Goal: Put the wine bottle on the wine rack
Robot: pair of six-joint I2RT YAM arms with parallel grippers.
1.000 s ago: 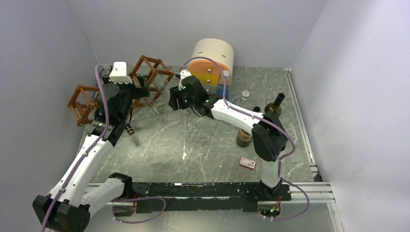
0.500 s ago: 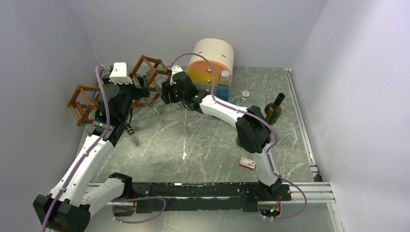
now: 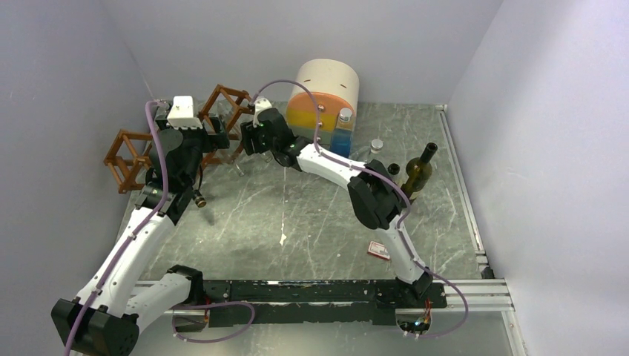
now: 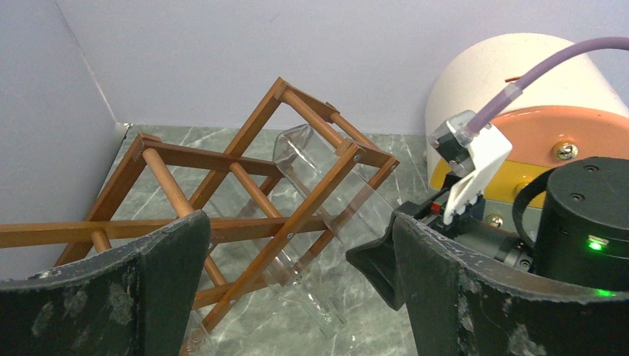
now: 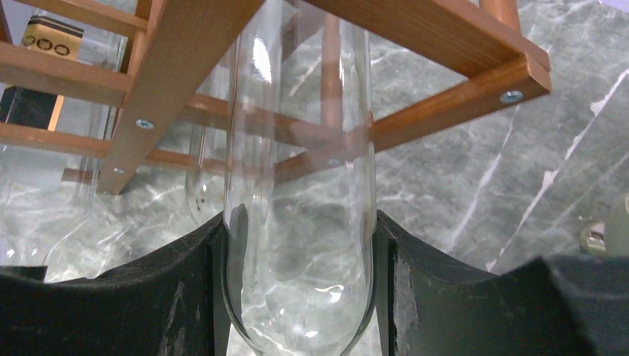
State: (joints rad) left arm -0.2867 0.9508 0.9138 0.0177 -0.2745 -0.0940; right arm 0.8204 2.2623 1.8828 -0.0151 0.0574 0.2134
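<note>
Right pincer (image 5: 300, 222) clamps clear wine bottle (image 5: 297, 297), lodged in a wine rack (image 5: 445, 33) cell. Left pincer (image 4: 297, 226) gapes empty beside it.

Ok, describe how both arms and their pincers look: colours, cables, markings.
Both the left arm and right arm have white link shells between black joints, each trailed by a looping purple cable. A green light glows on the right wrist housing. The left pincer and right pincer have broad black fingers, scuffed with pale specks.
</note>
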